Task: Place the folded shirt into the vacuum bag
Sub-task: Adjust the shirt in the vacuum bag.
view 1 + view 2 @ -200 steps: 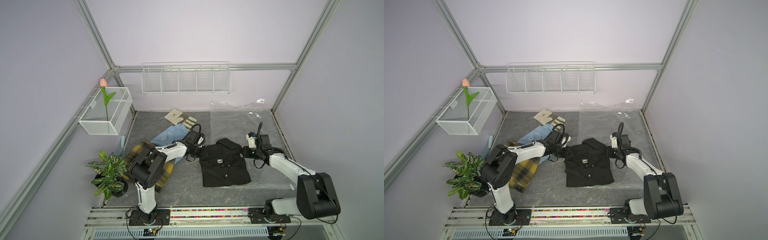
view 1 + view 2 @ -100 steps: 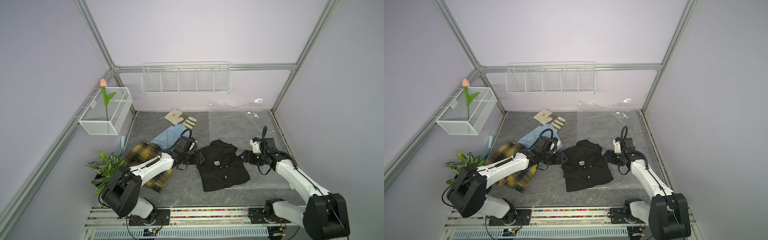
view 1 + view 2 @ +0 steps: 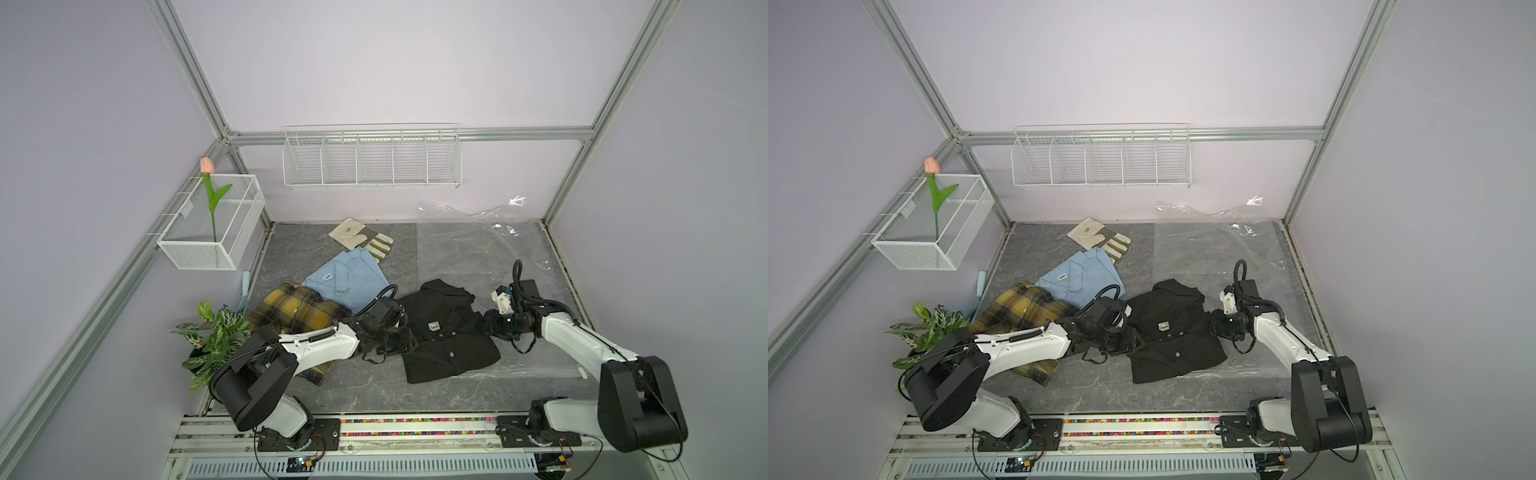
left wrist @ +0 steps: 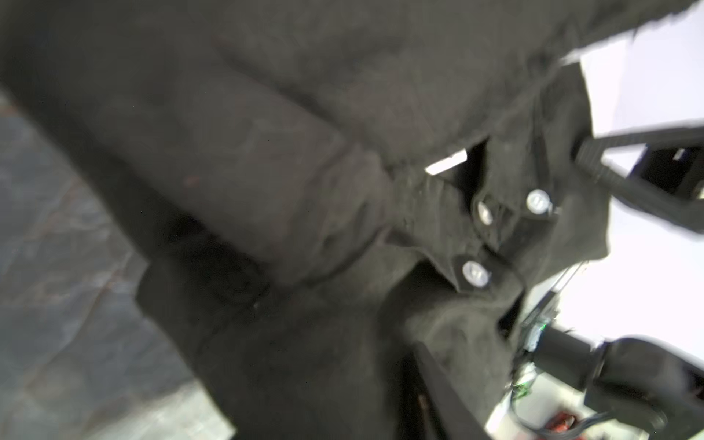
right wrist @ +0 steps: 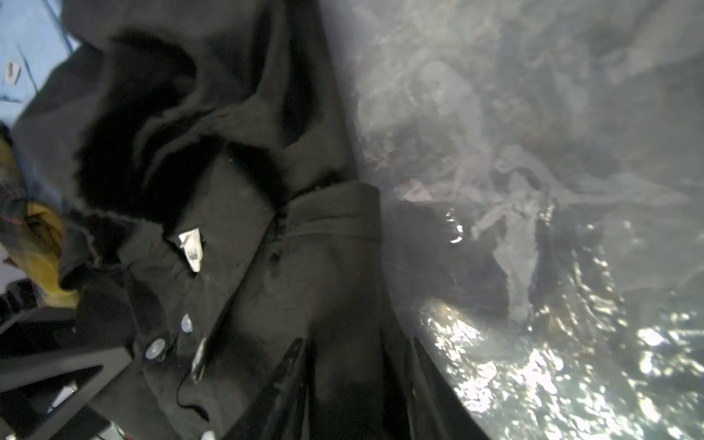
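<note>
both top views look from high above the front rail (image 3: 415, 422), steeply down and toward the back wall (image 3: 374, 62), far enough to take in the whole cell: rail along the bottom of the frame, wire shelf (image 3: 372, 160) at upper centre. the pair share nearly the whole scene, shifted slightly sideways. left wrist view sits very close on the black shirt (image 4: 343, 152), cloth filling most of it. right wrist view looks close and low across the shirt onto the vacuum bag (image 5: 533, 228). both wrist views share the shirt's white label (image 4: 445, 162) and buttons (image 4: 475, 273).
</note>
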Controlling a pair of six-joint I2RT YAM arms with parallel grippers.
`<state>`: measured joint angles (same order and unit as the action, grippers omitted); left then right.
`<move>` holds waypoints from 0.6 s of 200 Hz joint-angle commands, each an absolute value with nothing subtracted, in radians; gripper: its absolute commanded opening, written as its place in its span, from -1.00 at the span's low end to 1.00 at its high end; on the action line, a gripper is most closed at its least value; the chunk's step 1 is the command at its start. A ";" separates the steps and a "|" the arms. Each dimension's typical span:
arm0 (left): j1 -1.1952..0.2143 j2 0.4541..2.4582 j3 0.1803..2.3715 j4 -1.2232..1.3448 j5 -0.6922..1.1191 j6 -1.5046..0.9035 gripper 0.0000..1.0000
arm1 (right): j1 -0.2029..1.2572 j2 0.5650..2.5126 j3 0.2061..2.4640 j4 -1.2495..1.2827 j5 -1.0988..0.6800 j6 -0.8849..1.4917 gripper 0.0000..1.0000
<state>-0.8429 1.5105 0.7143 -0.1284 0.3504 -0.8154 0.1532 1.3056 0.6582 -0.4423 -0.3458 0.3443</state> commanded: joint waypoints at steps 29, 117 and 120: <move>-0.854 1.332 0.717 -0.045 0.395 -0.751 -0.82 | 0.160 0.948 0.532 -0.305 -0.426 0.415 -0.87; -0.841 1.063 0.790 -0.198 0.253 -0.470 -0.84 | 0.160 0.835 0.586 0.026 -0.465 0.514 -0.87; -0.833 1.058 0.788 -0.188 0.250 -0.468 -0.83 | 0.160 0.850 0.592 0.042 -0.465 0.517 -0.87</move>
